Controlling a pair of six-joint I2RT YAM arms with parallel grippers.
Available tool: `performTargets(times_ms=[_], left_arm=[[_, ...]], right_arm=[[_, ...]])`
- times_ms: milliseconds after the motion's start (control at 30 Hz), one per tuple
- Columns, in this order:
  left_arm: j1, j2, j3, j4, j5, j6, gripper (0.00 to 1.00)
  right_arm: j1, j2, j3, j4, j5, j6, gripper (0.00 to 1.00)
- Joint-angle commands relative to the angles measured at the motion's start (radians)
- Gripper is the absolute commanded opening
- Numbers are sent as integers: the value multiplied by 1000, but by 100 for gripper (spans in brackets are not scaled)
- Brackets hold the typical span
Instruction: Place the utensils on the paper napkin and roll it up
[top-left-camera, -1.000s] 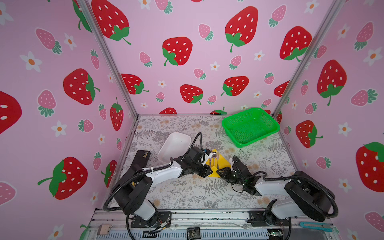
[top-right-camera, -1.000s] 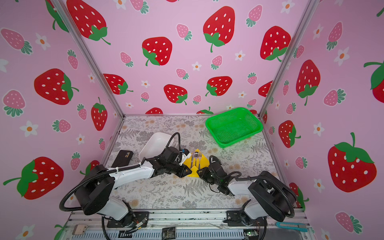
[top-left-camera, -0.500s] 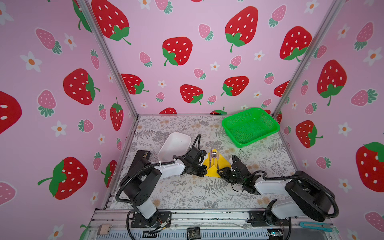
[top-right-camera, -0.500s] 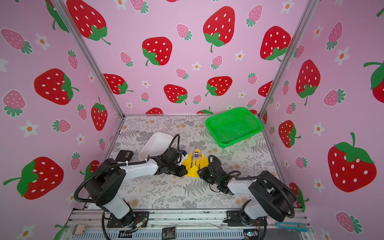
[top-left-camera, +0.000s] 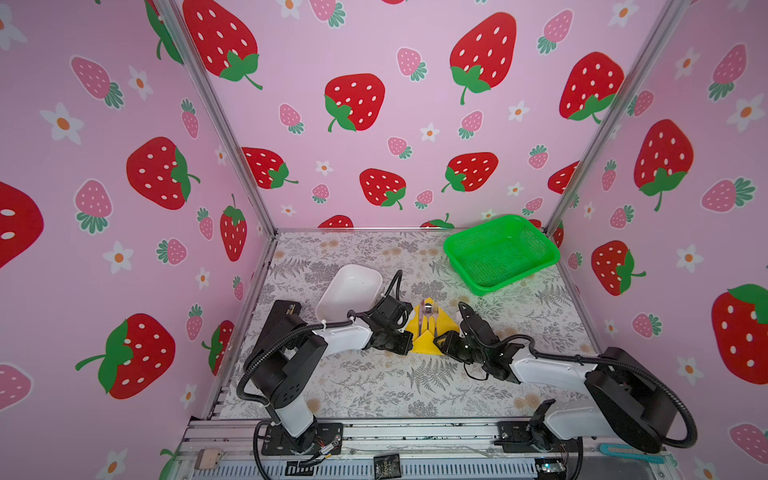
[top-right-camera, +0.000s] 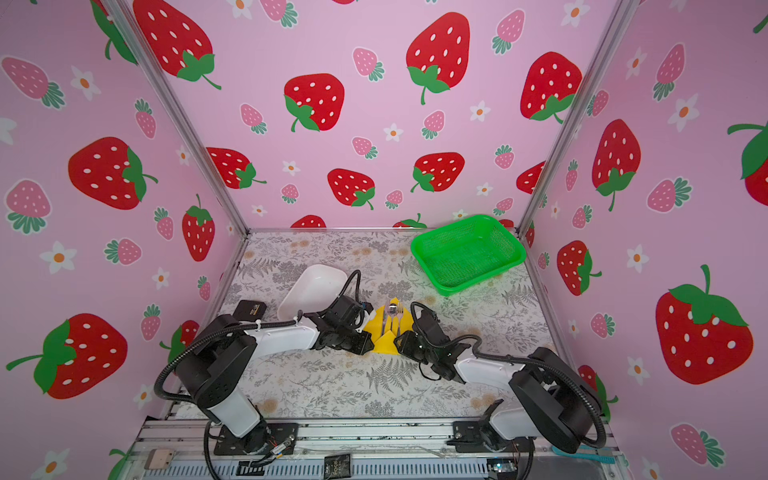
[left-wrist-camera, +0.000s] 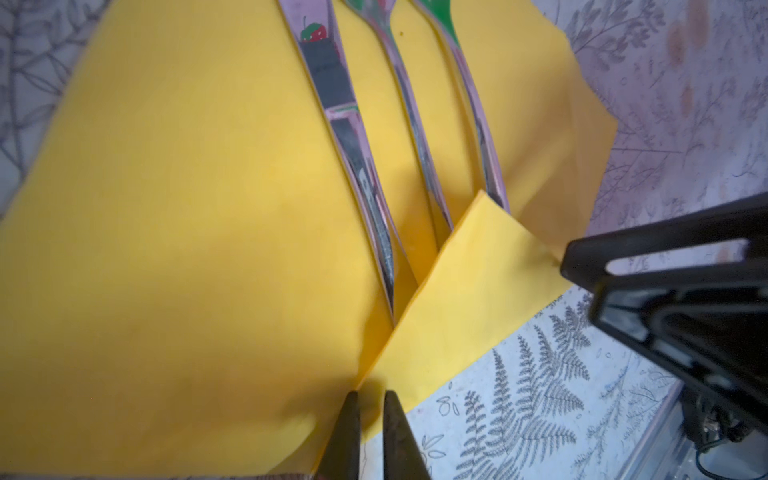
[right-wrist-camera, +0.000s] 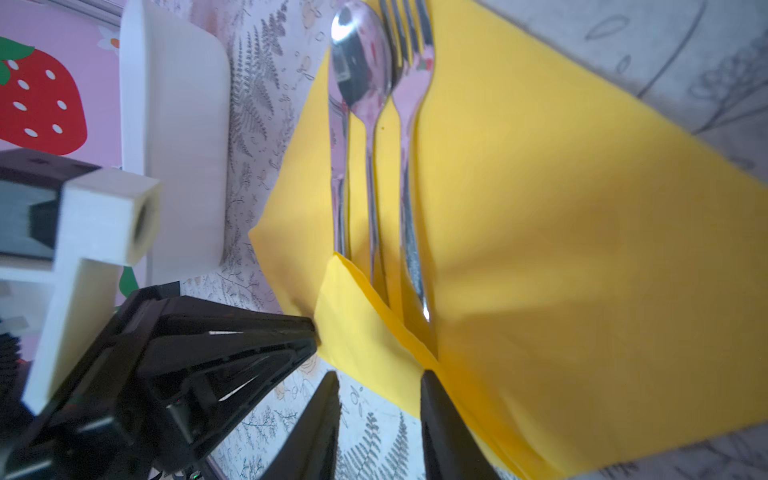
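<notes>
Utensils (right-wrist-camera: 372, 166) handle ends hidden under paper napkin (right-wrist-camera: 561, 249) fold, left claw (left-wrist-camera: 368, 415) narrowly pinching it, right claw (right-wrist-camera: 380, 386) parted.

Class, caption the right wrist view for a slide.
Spoon, fork and third utensil on yellow napkin, one corner folded over the handles.

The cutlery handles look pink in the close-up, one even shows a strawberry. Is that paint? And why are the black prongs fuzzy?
Left wrist view: no paint, the shiny cutlery mirrors the pink strawberry walls; the left gripper tips blur because they sit right at the lens. Right wrist view: white glare on the spoon, soft shadow across the napkin.
</notes>
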Motion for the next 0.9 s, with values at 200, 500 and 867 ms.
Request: performTargets(times_ms=[200, 500, 867], left_arm=[[2, 12, 33, -42, -26, -6, 14], [2, 14, 37, -52, -28, -7, 14], [2, 14, 45, -68, -31, 2, 13]], right_arm=[[-2, -10, 15, -125, -46, -101, 23], [-2, 59, 53, -246, 26, -121, 19], [0, -13, 73, -276, 21, -160, 19]])
